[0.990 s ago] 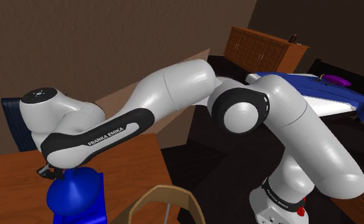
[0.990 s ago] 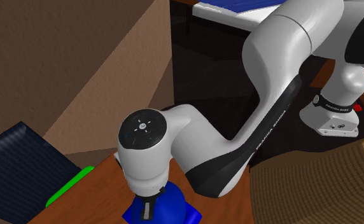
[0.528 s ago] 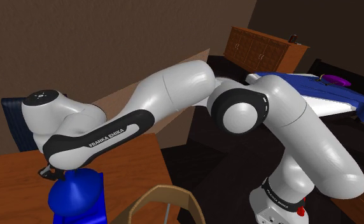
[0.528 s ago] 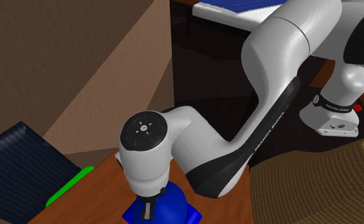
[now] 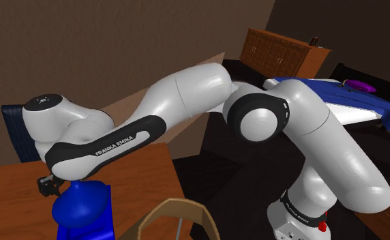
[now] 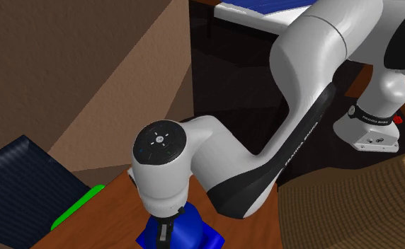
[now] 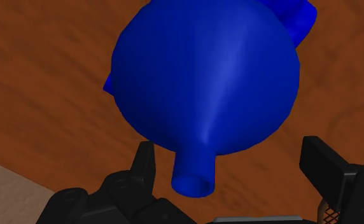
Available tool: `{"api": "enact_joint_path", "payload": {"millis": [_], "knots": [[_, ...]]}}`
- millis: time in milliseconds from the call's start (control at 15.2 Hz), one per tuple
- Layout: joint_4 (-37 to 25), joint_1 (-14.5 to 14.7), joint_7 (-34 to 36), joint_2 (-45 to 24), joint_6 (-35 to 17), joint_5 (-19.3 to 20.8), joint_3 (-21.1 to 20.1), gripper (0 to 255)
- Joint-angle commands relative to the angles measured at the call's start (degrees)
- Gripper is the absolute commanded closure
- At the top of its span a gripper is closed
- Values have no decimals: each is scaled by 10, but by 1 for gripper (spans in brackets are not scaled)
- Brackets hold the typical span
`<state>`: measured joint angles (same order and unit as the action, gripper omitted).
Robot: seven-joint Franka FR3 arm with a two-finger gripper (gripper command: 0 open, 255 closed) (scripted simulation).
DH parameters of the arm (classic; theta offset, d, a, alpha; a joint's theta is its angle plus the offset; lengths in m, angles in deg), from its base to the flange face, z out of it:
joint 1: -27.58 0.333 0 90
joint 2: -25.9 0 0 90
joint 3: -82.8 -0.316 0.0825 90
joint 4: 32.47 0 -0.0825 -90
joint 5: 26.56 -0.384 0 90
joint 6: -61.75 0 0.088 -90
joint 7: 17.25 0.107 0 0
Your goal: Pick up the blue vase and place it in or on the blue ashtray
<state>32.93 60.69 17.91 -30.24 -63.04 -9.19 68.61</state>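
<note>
The blue round-bodied vase (image 7: 206,83) stands upright on the reddish-brown wooden table top (image 7: 41,76), its narrow neck (image 7: 195,175) pointing up towards the wrist camera. It sits over the blue ashtray (image 7: 300,18), whose angular corners stick out from behind the vase's body on two sides. In the shoulder view the pair lies at the lower left of the frame, the rounded body above a flat blue block. In the second exterior view it is at the bottom edge, left of the middle, partly hidden under the arm's hand.

The all-black gripper (image 7: 230,156) hangs directly above the vase. Its fingers (image 7: 144,164) stand wide apart, one on either side of the neck with a clear gap to it. Neither touches the vase, so it is not held.

The white Franka arm (image 5: 187,88) stretches from its stand at the shoulder view's lower right across to the lower left. A curved brown wicker basket rim (image 5: 175,203) rises at the bottom middle of that view, just beside the table's edge.

A bright green flat object (image 6: 77,207) lies at the lower left of the second exterior view, next to a dark blue ribbed panel (image 6: 24,177).

A brown wooden cabinet (image 5: 282,51) stands at the upper right of the shoulder view. Below it is a blue-topped white slab (image 5: 323,92) with a small purple object (image 5: 358,85) on it.
</note>
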Motion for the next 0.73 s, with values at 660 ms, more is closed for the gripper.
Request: {"api": "enact_joint_path", "payload": {"millis": [660], "knots": [[16, -4, -1, 46, 30, -6, -7, 0]]}}
